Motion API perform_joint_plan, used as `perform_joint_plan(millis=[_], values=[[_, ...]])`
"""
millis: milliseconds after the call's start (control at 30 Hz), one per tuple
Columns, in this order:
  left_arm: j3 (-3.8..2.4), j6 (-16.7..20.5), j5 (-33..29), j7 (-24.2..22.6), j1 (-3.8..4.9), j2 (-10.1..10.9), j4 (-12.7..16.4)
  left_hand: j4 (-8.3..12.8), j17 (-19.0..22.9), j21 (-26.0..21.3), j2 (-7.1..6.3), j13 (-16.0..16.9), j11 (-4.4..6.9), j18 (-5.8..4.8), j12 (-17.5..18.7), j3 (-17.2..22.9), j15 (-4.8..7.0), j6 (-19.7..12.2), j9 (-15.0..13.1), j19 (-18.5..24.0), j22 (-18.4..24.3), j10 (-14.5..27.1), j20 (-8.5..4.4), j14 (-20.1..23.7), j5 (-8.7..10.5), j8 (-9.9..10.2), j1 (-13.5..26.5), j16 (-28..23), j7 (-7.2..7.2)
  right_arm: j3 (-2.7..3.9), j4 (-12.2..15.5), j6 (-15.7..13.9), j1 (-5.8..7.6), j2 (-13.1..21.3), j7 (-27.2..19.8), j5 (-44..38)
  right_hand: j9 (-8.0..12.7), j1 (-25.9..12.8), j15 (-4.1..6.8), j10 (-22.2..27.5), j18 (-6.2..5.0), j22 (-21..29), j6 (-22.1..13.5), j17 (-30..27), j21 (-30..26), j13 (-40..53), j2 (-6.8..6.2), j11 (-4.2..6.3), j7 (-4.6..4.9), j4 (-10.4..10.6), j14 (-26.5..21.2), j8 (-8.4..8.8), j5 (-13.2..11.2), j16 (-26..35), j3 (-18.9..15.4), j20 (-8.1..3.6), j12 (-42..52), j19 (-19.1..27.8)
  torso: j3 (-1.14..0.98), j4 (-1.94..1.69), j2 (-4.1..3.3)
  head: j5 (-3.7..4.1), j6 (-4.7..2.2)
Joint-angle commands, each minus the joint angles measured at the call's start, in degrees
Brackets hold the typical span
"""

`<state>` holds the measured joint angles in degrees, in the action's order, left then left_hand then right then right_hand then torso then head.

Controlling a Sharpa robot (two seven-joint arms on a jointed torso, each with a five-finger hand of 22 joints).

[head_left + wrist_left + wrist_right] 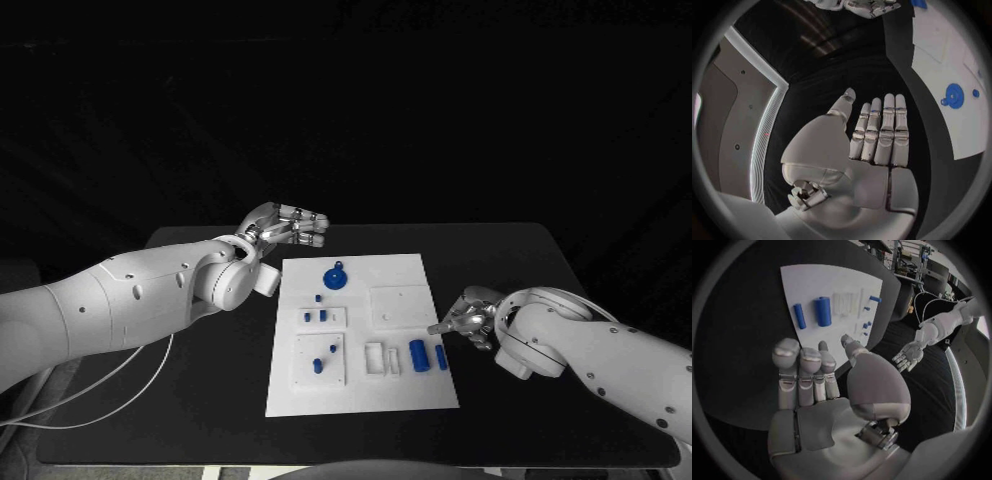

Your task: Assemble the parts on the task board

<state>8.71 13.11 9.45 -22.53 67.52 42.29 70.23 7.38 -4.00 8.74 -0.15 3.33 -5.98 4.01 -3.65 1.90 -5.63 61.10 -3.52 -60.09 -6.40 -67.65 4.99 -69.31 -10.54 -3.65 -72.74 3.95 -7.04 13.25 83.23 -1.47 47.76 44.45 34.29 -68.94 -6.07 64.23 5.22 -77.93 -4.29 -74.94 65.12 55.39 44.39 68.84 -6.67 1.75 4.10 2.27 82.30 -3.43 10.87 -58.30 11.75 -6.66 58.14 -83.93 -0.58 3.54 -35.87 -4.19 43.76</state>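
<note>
Both robot hands empty, left fingers extended, right fingers curled: left robot hand (pixel 284 224) upper left of task board (pixel 389 275), right robot hand (pixel 464 318) beside its right edge. Risk: the right one, reaching in, could knock the loose blue cylinder (pixel 420 355) nearby and roll it off the table (pixel 534 260).

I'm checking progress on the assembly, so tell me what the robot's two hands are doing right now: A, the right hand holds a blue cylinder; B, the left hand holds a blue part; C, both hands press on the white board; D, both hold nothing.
D: the left hand has its fingers extended and the right hand has its fingers curled, with nothing in them, and the blue parts lie on the white board.
</note>
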Motion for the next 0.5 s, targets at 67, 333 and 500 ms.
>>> perform_joint_plan(millis=[67,333,500], values=[[-0.05,-0.5,0.1,-1.4,-0.29,0.0,0.5,-1.4,0.0,0.3,1.04,0.0,-0.12,-0.96,0.3,-4.9,-0.20,-0.5,0.0,-0.3,0.3,0.6,-0.02,-0.4,-1.05,0.0,-1.1,-0.3,0.16,-0.55,-0.8,2.1,-0.38,-1.3,2.5,-0.2,0.0,-0.4,0.00,-0.6,0.38,-5.3,-0.5,0.5,0.5,0.9,0.17,-0.17,0.01,0.7,0.4,-0.27,-0.6,0.4,-1.1,0.19,-0.3,-2.4,0.31,0.08,0.67,1.12,1.02],[-0.05,-1.1,-0.9,-1.1,-0.75,-0.2,1.0,-1.6,0.0,0.3,1.94,0.0,-0.11,-0.99,0.3,-6.6,-0.11,-0.6,0.0,-0.4,0.7,0.7,-0.02,-0.6,-0.86,0.0,-1.8,-0.2,0.17,-1.19,-2.6,2.8,-1.49,-3.5,2.7,-2.3,-0.1,-0.6,0.00,-0.9,0.41,-5.3,-0.6,1.1,0.9,2.2,-0.09,-0.21,0.03,1.2,0.4,-0.21,-1.1,0.5,-1.2,0.20,-0.1,-2.4,0.51,0.00,0.93,1.83,2.62],[-0.06,-1.5,-1.4,-0.9,-0.87,-0.1,1.3,-1.6,0.0,0.3,2.11,0.0,-0.15,-1.31,0.3,-7.0,0.10,-0.7,0.0,-0.4,0.8,0.8,-0.24,-1.4,-0.65,0.0,-1.8,-0.3,0.11,-1.90,-3.7,3.7,-1.81,-4.6,2.3,-3.2,-0.4,-0.8,0.00,-0.9,0.40,-5.3,-0.5,1.4,0.7,2.6,-1.36,-0.19,-0.07,3.4,0.5,-0.25,-1.8,0.7,-1.3,0.20,-0.5,-2.3,0.47,0.14,0.76,1.57,3.03]])
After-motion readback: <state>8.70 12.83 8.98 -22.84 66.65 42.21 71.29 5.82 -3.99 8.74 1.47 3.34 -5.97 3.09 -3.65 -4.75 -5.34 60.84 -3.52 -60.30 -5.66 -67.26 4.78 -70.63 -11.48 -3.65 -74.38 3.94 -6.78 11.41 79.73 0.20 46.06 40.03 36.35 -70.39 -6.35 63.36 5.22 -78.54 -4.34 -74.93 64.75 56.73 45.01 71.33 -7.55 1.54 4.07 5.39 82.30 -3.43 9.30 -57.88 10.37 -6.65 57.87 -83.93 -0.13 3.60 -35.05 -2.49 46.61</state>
